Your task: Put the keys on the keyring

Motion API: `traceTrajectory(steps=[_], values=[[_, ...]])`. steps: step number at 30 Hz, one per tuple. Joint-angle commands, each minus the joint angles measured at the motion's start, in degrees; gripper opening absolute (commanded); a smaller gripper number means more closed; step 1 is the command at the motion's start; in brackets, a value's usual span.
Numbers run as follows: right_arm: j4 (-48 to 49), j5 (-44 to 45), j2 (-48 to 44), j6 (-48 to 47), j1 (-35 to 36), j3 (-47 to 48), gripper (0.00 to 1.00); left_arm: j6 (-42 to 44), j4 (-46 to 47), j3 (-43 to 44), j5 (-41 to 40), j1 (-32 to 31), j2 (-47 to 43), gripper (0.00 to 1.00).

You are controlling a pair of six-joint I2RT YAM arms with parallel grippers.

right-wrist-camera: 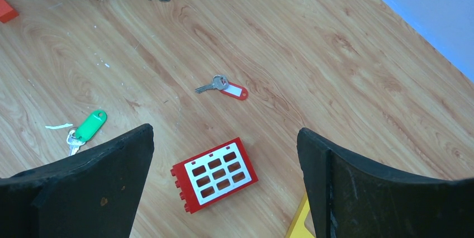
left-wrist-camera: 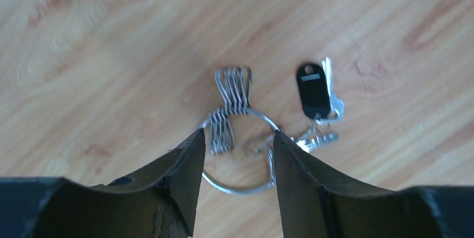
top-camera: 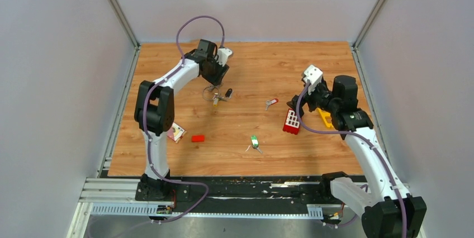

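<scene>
Left wrist view shows the half-open left claw (left-wrist-camera: pixel 239 132) straddling the thin silver wire keyring (left-wrist-camera: pixel 237 191), grip uncertain; pickup likely needs firmer pinching

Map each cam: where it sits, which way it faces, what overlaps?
Top external: above and behind the bases, looking down on the table; left arm and right arm show.
Left wrist: on its arm, down at the keyring; left tool frames it.
Right wrist: on its arm, angled forward over the red block; right tool flanks it.
Shared: both wrist views catch the black-tagged key.
</scene>
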Motion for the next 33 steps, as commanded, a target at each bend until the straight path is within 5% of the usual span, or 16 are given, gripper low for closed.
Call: traceTrajectory(steps=[1, 8, 17, 23, 33], values=[[0.1, -1.1, 0.6, -2.0, 0.4, 0.0, 1.0, -0.2, -6.4, 10.6, -0.5, -0.2, 6.9, 0.55], [-0.4, -1.2, 1.6, -2.8, 0.5, -0.1, 1.0, -1.8, -9.3, 19.8, -1.8, -0.2, 15.6, 0.47], [-0.9, -0.9, 3.1, -3.9, 1.5, -0.2, 1.0, -3.2, -9.9, 18.2, 3.1, -0.2, 17.5, 0.36], [-1.4, -0.9, 3.5, -4.3, 2.0, -0.1, 1.0, -1.8, -10.2, 13.6, 9.0, -0.2, 14.4, 0.17], [-2.1, -0.6, 4.8, -5.1, 2.7, 0.1, 1.0, 10.3, -13.5, -4.1, 16.8, -2.5, 3.2, 0.11]])
